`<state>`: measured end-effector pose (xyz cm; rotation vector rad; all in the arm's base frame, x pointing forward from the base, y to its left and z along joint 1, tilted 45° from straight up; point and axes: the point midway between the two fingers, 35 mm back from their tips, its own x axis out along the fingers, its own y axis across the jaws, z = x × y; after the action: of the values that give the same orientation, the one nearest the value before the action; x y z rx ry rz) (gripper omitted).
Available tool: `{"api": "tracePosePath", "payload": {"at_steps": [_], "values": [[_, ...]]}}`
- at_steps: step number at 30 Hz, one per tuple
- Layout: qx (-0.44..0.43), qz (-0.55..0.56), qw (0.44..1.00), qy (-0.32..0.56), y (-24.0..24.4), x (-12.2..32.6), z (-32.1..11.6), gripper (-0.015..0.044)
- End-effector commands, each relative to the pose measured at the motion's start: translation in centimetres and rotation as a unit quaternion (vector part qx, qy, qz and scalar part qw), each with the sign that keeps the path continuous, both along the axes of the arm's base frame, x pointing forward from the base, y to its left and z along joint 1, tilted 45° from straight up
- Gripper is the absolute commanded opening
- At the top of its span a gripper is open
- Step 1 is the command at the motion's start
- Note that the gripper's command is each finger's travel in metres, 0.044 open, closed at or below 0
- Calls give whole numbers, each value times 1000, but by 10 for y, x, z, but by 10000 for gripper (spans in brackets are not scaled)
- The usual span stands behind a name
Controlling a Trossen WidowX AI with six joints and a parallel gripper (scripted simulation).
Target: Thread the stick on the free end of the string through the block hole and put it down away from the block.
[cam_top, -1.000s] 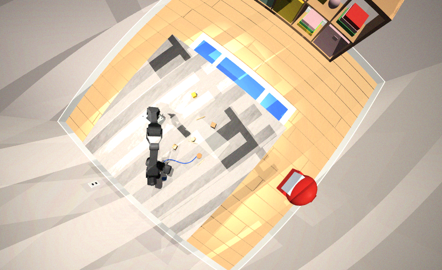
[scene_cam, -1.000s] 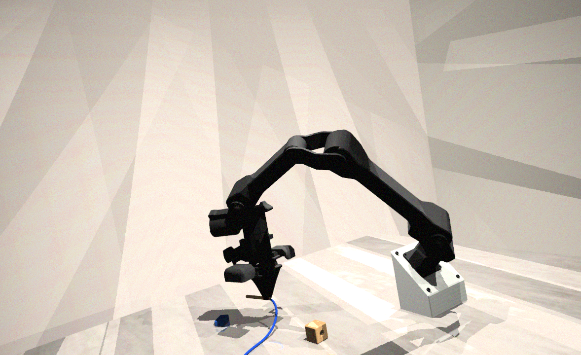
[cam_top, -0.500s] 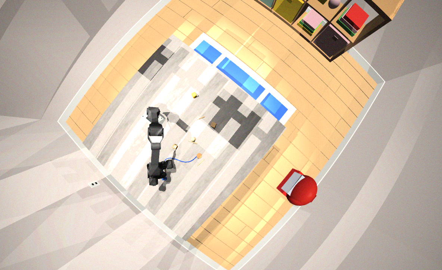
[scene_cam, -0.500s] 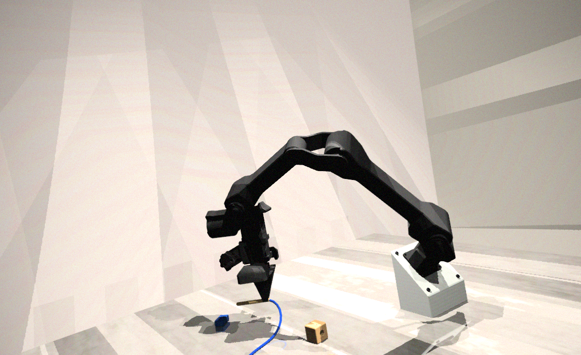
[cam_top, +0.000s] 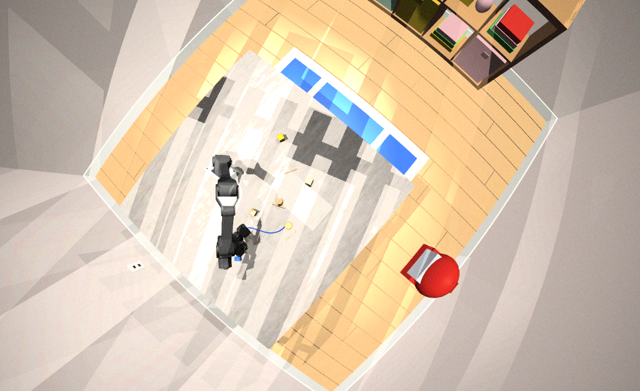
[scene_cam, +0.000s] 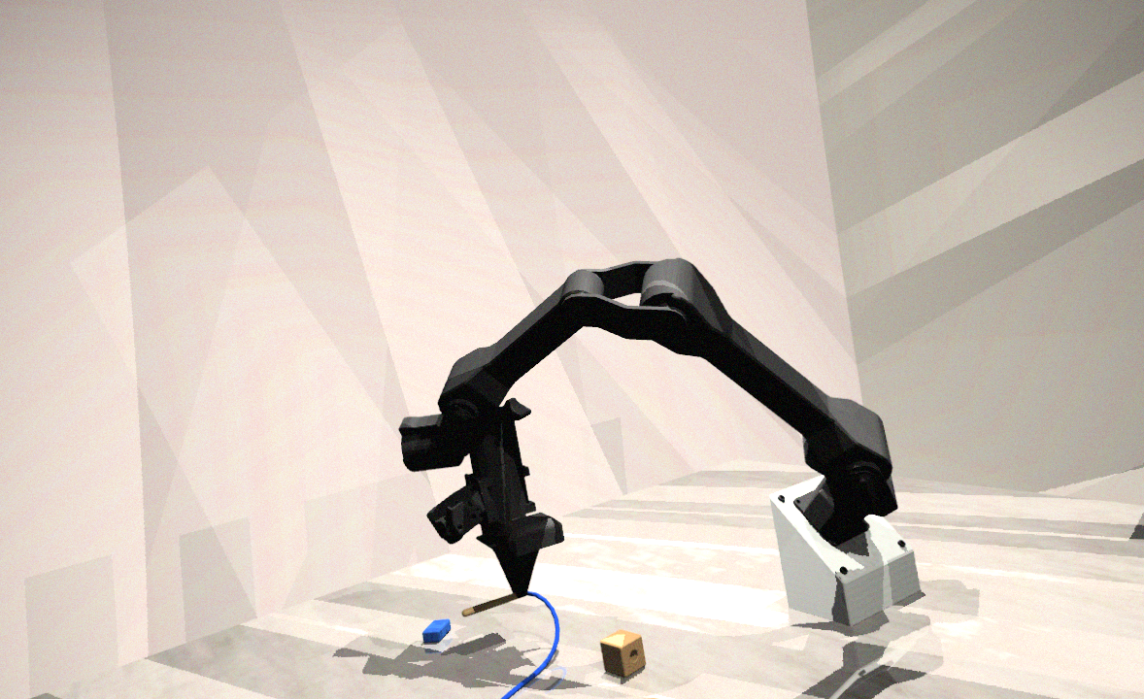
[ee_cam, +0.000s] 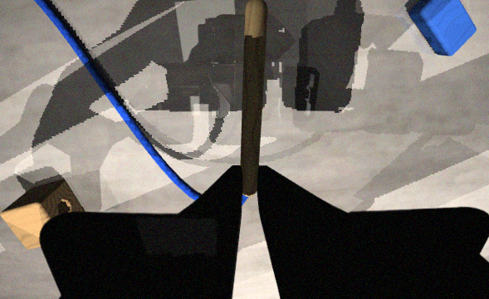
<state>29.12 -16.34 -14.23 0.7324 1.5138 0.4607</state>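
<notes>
My gripper [scene_cam: 521, 592] [ee_cam: 248, 174] is shut on the stick [scene_cam: 490, 605] [ee_cam: 253, 83] at its string end, above the table. The stick's free end sticks out from the fingertips, away from the block in the exterior view. The blue string [cam_top: 269, 232] [scene_cam: 555, 634] [ee_cam: 115, 101] runs from the fingertips in a curve to the round button [cam_top: 288, 225]. The wooden block [cam_top: 253, 212] [scene_cam: 622, 653] [ee_cam: 28, 220] stands on the table beside the string, partly behind a finger in the wrist view. Its hole shows in one side face, with nothing seen in it.
A blue block [cam_top: 237, 258] [scene_cam: 436, 631] [ee_cam: 445, 25] lies near the gripper. Loose sticks lie near the button [cam_top: 290, 235], beside a small round wooden piece [cam_top: 279, 201] and farther up [cam_top: 290, 171]. A small pale cube [cam_top: 308, 181] and a yellow block [cam_top: 281, 137] stand farther off.
</notes>
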Motion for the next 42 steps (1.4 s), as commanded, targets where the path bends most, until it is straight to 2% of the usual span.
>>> {"api": "tracePosePath", "payload": {"at_steps": [1, 11, 21, 31, 42], "values": [[-3, 49, 997, -52, 0, 4, 4, 0], [-10, 179, 968, -176, 3, 10, 7, 0], [-17, 304, 906, -293, 7, 15, 11, 0], [-23, 418, 815, -402, 10, 21, 14, 0], [-29, 527, 683, -505, 14, 27, 18, 0]]}}
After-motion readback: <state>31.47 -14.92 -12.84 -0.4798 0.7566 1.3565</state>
